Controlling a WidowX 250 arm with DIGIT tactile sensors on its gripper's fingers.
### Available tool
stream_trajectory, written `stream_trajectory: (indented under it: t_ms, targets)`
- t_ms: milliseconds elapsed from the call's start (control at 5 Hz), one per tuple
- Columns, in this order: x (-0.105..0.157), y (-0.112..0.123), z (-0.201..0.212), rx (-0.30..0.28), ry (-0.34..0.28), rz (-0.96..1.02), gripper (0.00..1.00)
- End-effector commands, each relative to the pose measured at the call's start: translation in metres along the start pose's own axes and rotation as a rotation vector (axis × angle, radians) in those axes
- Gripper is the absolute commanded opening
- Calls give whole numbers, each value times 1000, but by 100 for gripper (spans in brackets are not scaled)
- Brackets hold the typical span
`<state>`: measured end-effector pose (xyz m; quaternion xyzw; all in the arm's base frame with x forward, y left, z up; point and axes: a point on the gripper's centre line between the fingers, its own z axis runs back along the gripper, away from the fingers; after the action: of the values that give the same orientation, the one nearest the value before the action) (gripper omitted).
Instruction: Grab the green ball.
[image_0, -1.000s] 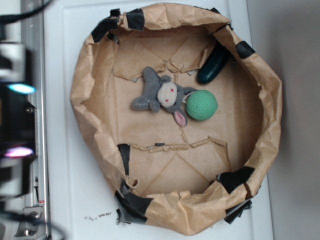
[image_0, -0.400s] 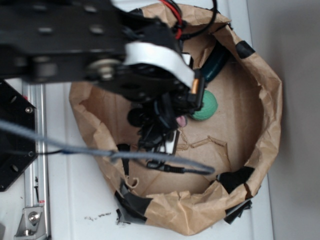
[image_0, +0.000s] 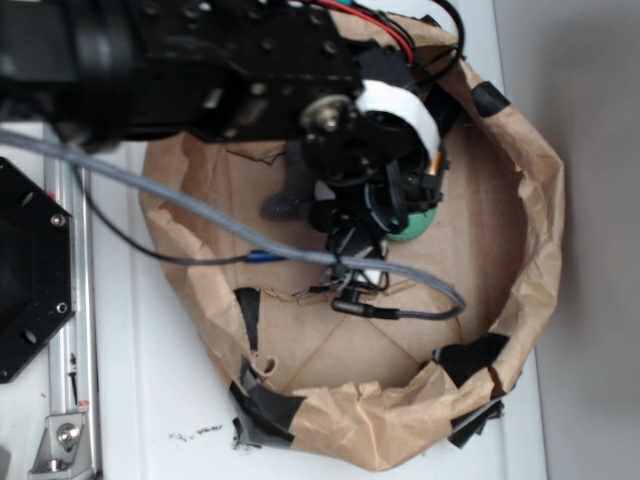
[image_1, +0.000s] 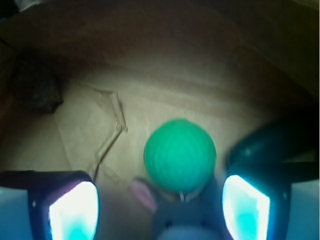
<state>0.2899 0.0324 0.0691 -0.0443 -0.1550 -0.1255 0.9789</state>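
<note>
The green ball (image_1: 180, 155) lies on the brown paper floor of the bin, just ahead of my gripper (image_1: 160, 210) in the wrist view. Both fingers stand wide apart, open, with nothing held; the ball sits beyond the gap and slightly right of its middle. In the exterior view only a sliver of the green ball (image_0: 415, 226) shows past the black arm, and the gripper (image_0: 372, 232) hangs over the bin's middle. The grey plush animal (image_1: 187, 220) with a pink ear lies between the fingers, touching the ball.
A brown paper bin (image_0: 535, 190) with black tape patches rings the work area. The dark green cucumber-like object (image_1: 272, 142) lies right of the ball. The plush's grey legs (image_0: 290, 195) stick out left of the arm. A cable (image_0: 400, 272) trails across the bin.
The arm swung in from the left over the bin and shifted right. It now covers the plush and most of the ball, which were fully visible a second ago.
</note>
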Motion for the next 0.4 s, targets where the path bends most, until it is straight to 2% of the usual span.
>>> stream_trajectory:
  t_ms: [0,200]
  targets:
    - [8,-12,-37,110,51,-187,0]
    - [5,-6,-35,116,39,-154,0]
